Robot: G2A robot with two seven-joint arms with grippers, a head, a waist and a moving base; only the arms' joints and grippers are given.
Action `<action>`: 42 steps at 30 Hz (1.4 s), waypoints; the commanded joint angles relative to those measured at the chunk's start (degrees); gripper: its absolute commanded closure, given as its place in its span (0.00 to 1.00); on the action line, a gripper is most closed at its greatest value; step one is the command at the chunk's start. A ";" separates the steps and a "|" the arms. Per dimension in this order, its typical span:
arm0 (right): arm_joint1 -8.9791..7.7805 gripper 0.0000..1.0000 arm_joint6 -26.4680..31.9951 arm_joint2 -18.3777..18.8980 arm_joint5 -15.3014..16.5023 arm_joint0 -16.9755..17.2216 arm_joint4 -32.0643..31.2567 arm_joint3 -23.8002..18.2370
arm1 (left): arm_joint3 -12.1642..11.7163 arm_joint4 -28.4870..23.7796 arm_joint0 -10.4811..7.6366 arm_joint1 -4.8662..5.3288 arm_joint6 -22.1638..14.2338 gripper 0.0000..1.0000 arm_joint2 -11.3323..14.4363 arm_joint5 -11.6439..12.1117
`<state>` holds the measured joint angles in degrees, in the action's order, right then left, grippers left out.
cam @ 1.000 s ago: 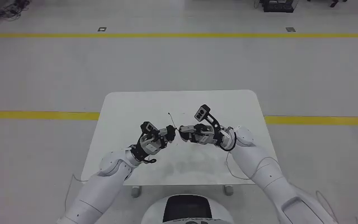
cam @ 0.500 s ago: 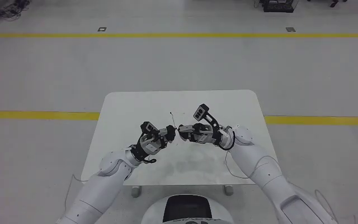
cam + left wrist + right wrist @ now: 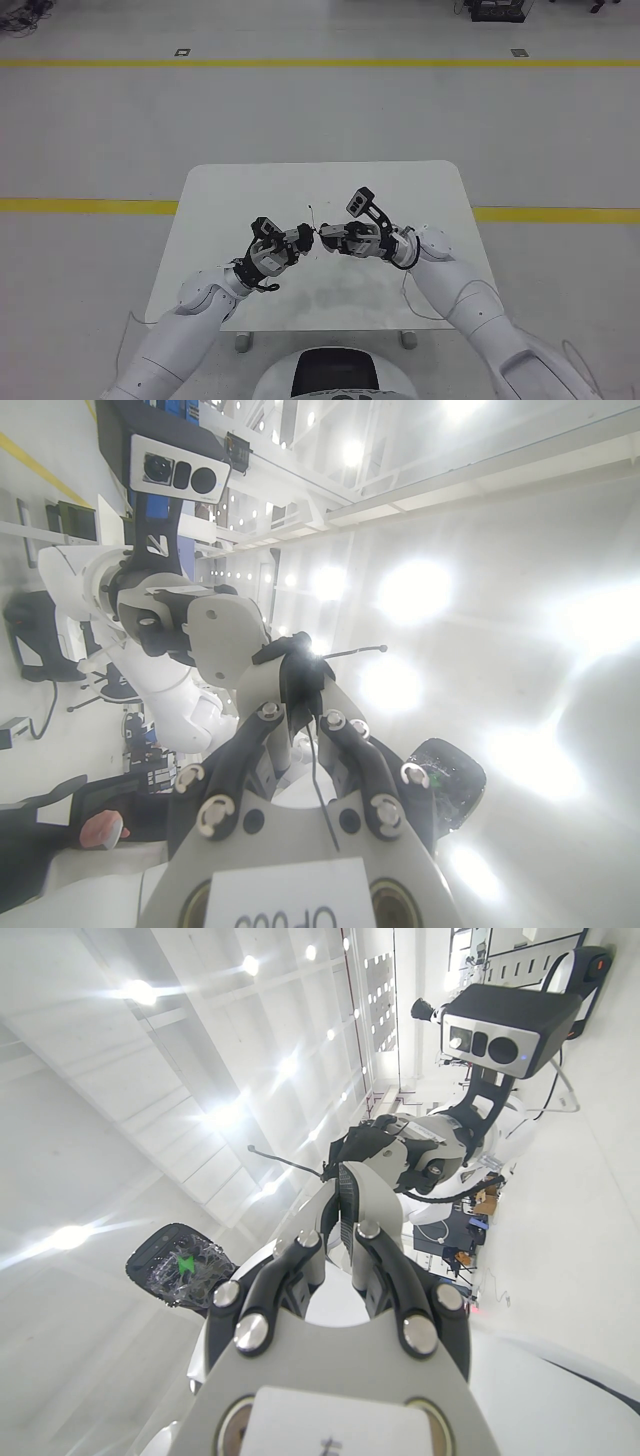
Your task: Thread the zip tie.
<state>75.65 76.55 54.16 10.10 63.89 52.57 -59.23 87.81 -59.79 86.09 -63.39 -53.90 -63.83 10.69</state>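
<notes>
A thin black zip tie (image 3: 312,215) is held above the middle of the white table (image 3: 240,190), where the two grippers meet tip to tip. My left gripper (image 3: 305,237) is shut on it. In the left wrist view the zip tie (image 3: 316,760) runs back between the left gripper's (image 3: 302,692) fingers, and a free end pokes out beyond the tips. My right gripper (image 3: 325,237) comes in from the opposite side and is shut on the same spot. In the right wrist view the zip tie (image 3: 285,1160) sticks out past the right gripper (image 3: 341,1180).
The tabletop around the grippers is bare white. Grey floor with yellow lines (image 3: 90,206) surrounds the table.
The zip tie's upright free end has swung slightly to the right in the top view. Both grippers stay pressed together with almost no shift.
</notes>
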 commanded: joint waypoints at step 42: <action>0.11 1.00 0.42 1.43 -0.95 1.81 -1.61 1.35 | 0.00 0.00 0.00 0.00 0.00 1.00 0.00 0.00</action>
<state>75.73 76.96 55.63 9.16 65.69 50.94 -57.95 87.81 -59.79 86.09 -63.39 -53.90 -63.83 10.69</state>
